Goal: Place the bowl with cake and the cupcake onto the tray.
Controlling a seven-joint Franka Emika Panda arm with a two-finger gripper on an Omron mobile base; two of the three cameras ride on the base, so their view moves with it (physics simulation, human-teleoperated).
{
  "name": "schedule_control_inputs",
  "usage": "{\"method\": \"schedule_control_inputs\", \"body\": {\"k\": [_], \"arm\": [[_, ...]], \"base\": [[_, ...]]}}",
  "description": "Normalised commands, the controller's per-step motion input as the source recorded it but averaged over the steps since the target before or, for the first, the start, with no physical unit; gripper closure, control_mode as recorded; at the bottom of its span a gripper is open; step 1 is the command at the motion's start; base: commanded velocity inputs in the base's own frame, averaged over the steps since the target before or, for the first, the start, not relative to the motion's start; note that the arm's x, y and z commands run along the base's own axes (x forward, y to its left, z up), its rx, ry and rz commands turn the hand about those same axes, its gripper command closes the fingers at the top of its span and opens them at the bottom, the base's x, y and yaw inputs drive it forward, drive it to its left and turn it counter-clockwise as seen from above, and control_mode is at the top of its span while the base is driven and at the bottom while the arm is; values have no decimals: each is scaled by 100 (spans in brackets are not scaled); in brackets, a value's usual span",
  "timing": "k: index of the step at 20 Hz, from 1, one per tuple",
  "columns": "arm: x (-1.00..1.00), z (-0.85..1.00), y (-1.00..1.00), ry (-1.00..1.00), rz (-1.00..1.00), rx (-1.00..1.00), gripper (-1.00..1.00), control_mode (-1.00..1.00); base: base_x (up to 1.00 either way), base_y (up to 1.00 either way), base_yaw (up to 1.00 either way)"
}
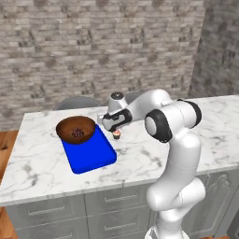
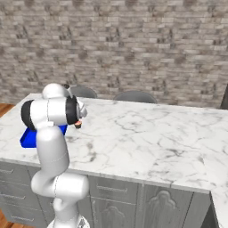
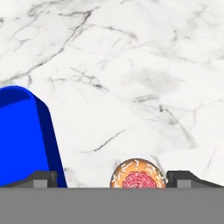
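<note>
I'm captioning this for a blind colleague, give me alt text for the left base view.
A white robot arm reaches over a marble counter, its gripper just above a tiny cupcake beside a blue tray. A brown bowl with cake sits on the tray's far end.

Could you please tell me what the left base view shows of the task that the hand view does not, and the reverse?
Left base view alone: the bowl with cake sitting on the far end of the tray, and the arm reaching over the counter. Hand view alone: the cupcake seen from above, lying between the open fingertips of the gripper. Both: tray, cupcake, and marble counter, with the cupcake off the tray.
</note>
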Motion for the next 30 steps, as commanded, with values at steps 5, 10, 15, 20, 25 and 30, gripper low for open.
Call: {"method": "schedule_control_inputs", "body": {"k": [5,10,15,20,25,30], "arm": [[4,-29,-13,6,3,-8,-100,-100],[0,-21,-19,1,0,1,-100,-100],[0,-18,-24,1,0,1,-100,-100],[-1,-11,-1,0,0,0,-100,-100],[-1,-3,11,1,0,2,-100,-100],[0,-2,1,2,0,1,-100,-100]], "base": [[0,0,0],[0,0,0],[0,0,0],[0,0,0],[0,0,0],[0,0,0]]}}
